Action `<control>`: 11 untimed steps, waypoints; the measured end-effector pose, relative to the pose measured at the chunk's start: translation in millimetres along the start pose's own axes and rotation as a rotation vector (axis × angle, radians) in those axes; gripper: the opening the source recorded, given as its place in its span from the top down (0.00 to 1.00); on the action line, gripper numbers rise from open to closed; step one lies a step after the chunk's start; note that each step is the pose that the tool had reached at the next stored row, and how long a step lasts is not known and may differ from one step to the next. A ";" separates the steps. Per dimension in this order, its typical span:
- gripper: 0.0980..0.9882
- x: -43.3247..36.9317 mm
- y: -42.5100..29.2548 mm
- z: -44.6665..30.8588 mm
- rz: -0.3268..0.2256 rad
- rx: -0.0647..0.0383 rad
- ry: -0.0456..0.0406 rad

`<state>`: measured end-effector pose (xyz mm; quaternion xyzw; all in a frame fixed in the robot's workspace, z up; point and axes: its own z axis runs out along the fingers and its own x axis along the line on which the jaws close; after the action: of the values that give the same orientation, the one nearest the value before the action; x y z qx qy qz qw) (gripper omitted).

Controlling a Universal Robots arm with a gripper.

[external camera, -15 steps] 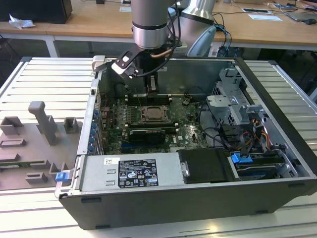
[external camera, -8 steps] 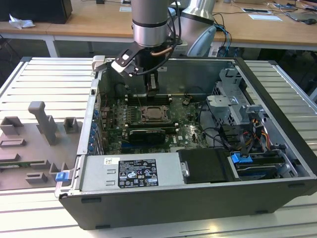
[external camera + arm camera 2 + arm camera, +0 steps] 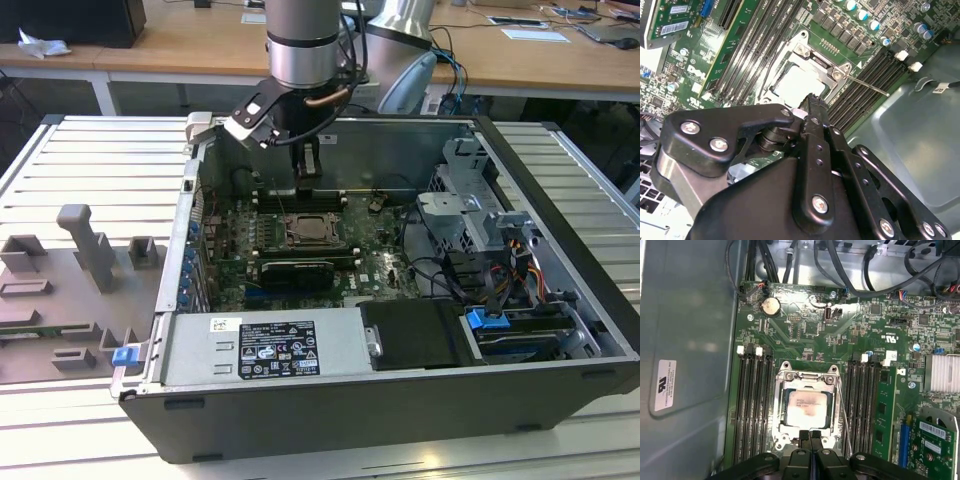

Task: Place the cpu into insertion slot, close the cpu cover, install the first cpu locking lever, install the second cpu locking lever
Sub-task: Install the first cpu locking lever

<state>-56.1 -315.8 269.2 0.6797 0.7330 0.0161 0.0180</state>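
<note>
The cpu [image 3: 807, 407] lies flat in the socket on the green motherboard, its dull silver top showing; I also see the cpu [image 3: 799, 85] in the second wrist view. The cpu cover [image 3: 805, 377], a silvery frame with an open window, lies down around the chip. A thin wire lever [image 3: 844, 415] runs along one side of the socket and juts out past it as the lever [image 3: 867, 84]. My gripper [image 3: 809, 434] hangs just above the socket's edge, shut, with nothing between its black fingers. In the exterior view the gripper [image 3: 308, 165] hovers over the socket [image 3: 313, 230].
Rows of black memory slots [image 3: 752, 405] flank the socket on both sides. A black card [image 3: 295, 270] stands in front of it. Cables and drive cages [image 3: 480, 230] crowd the exterior view's right side of the case. Grey fixtures [image 3: 90, 250] sit on the table outside the case.
</note>
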 end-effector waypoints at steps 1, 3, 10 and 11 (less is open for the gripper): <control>0.99 0.0 0.1 -1.5 0.000 0.000 0.0001; 0.99 0.0 0.3 -6.0 0.000 0.000 0.0000; 0.99 0.4 1.3 -25.5 0.000 0.000 0.0000; 0.99 0.8 1.4 -27.8 0.000 0.000 0.0001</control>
<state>-56.1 -314.9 297.1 0.6798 0.7330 0.0162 0.0179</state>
